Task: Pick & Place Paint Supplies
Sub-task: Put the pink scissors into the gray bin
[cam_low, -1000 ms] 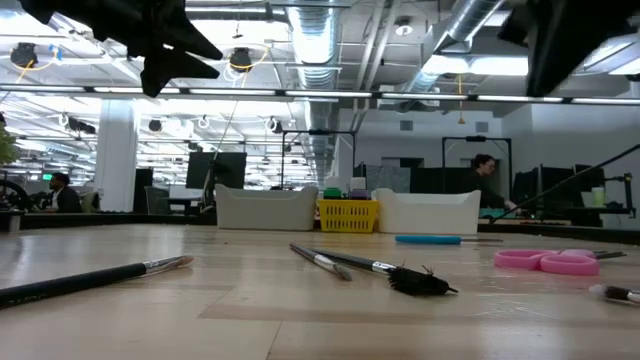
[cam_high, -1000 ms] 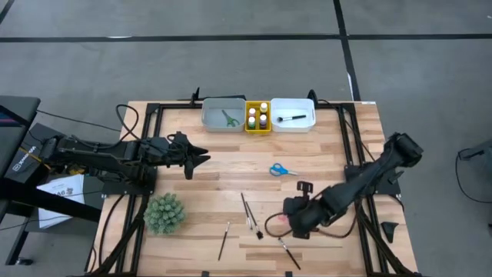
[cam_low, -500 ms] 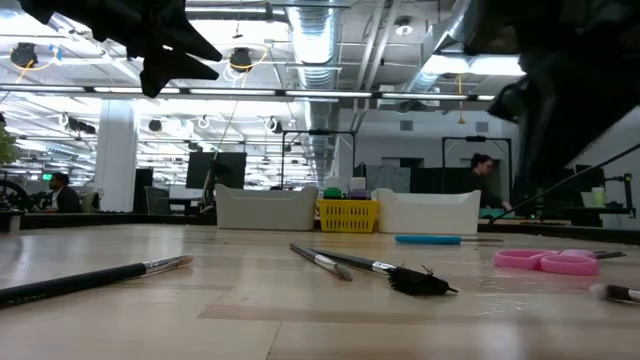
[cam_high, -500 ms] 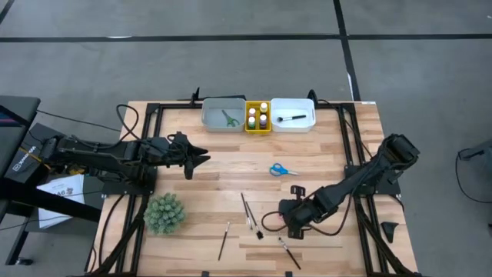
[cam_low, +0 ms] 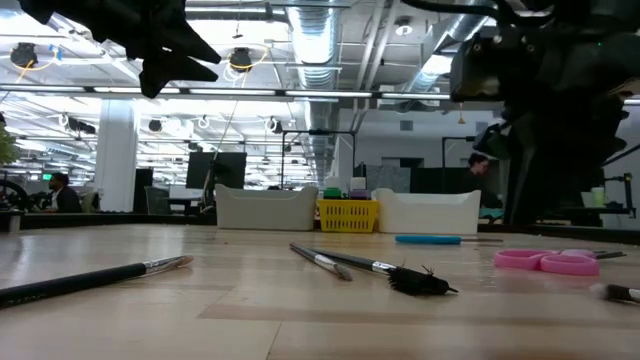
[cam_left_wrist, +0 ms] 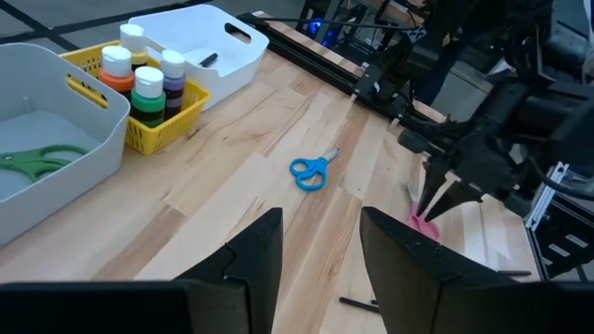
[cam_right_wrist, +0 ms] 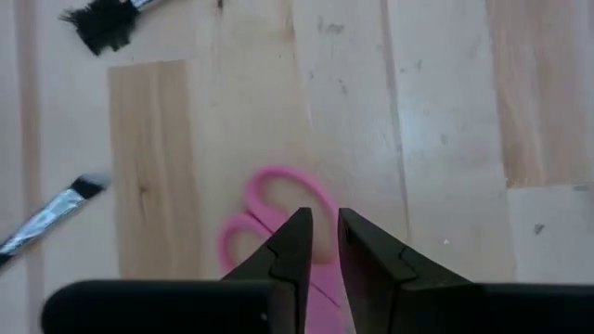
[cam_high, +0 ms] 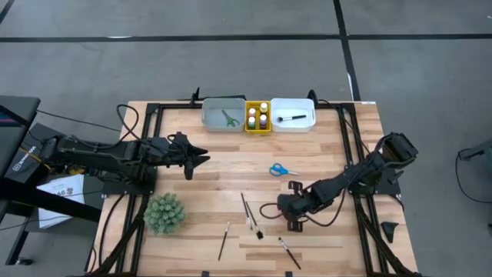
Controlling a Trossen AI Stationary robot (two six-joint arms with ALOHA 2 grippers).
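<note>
Pink scissors: we see them flat on the bench, near its front right.
Right gripper: poised directly over the pink handles, fingers nearly closed with a slim gap, holding nothing.
Brushes: loose on the bench just beside.
Blue scissors: mid-bench.
Left gripper: parked over the left side, released, empty.
</note>
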